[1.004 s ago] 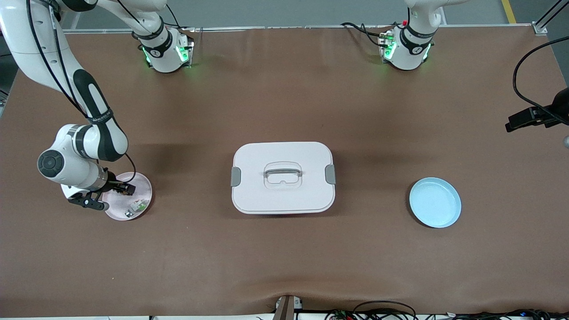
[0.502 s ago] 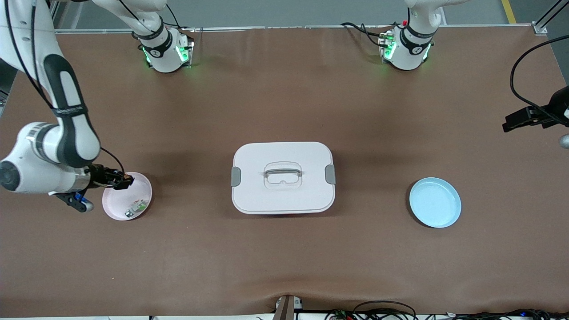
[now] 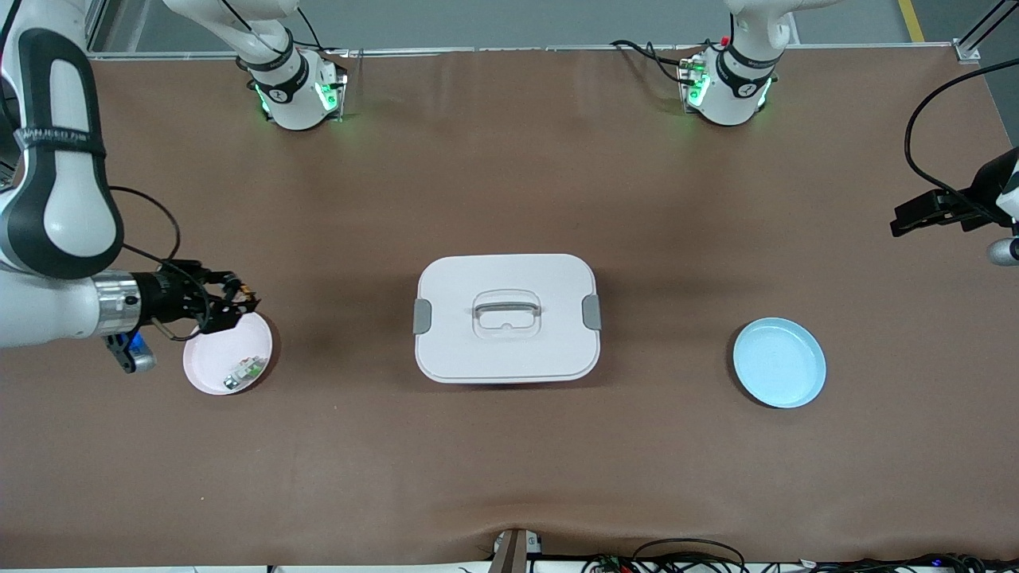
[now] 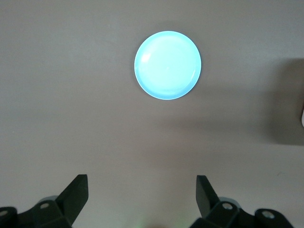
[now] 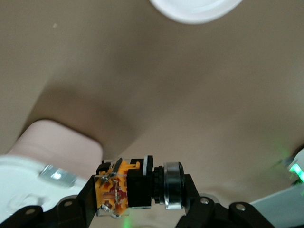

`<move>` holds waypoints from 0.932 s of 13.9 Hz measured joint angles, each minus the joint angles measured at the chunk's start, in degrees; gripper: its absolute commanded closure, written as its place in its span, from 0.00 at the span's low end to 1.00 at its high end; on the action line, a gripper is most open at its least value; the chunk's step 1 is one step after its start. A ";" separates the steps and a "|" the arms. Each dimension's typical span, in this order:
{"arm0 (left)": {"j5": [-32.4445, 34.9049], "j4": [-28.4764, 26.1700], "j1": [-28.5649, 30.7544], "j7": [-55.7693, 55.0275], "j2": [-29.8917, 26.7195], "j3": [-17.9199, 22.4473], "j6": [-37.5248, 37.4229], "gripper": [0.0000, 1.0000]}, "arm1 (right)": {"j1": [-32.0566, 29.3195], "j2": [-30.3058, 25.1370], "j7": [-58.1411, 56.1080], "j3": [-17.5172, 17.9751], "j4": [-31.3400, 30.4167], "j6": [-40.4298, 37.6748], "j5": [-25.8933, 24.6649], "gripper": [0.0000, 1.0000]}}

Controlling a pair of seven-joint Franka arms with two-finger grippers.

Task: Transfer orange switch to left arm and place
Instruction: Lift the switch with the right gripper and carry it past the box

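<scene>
My right gripper (image 3: 241,305) is shut on the orange switch (image 3: 247,302) and holds it in the air over the rim of the pink plate (image 3: 208,362), pointing toward the box (image 3: 507,350). In the right wrist view the switch (image 5: 128,187), black with an orange end, is clamped crosswise between the fingers (image 5: 190,190). The white lidded box stands in the middle of the table. My left gripper (image 3: 907,220) hangs open and empty high over the left arm's end of the table; its wrist view shows the open fingers (image 4: 76,190) with the blue plate (image 4: 167,65) below.
A small white-and-green part (image 3: 245,370) lies in the pink plate. The blue plate (image 3: 778,362) sits beside the box toward the left arm's end. The box's latch end (image 5: 52,156) shows in the right wrist view. Cables lie along the table's front edge.
My right gripper has lifted off the pink plate with the orange switch, turned and moved sideways. My left gripper has drifted a little toward the table's middle.
</scene>
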 measured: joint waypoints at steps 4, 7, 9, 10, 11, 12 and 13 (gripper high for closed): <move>-0.92 0.00 -0.07 0.00 0.00 -0.31 -0.60 0.00 | 3.96 -0.77 14.64 0.17 3.07 -0.71 8.99 1.00; -2.07 0.20 -0.11 0.00 0.00 -1.47 -1.32 0.00 | 5.99 -0.79 24.22 0.24 5.74 -0.75 12.26 1.00; -2.08 0.71 -0.13 0.00 -0.01 -2.00 -2.04 0.00 | 7.36 -0.83 30.92 0.49 8.19 -0.81 14.07 1.00; -2.08 0.91 -0.13 0.00 -0.02 -2.03 -2.17 0.00 | 7.81 -0.87 34.09 0.67 9.53 -1.04 16.00 1.00; -2.36 1.04 -0.06 0.03 -0.02 -2.03 -2.49 0.00 | 8.07 -0.96 36.91 0.79 10.86 -1.38 18.02 1.00; -3.61 1.06 0.10 0.55 -0.02 -2.02 -3.09 0.00 | 8.14 -1.15 39.30 0.84 12.02 -1.60 19.48 1.00; -6.22 1.04 0.52 2.24 -0.02 -1.95 -3.47 0.00 | 8.14 -1.54 41.35 0.85 12.89 -1.79 20.40 1.00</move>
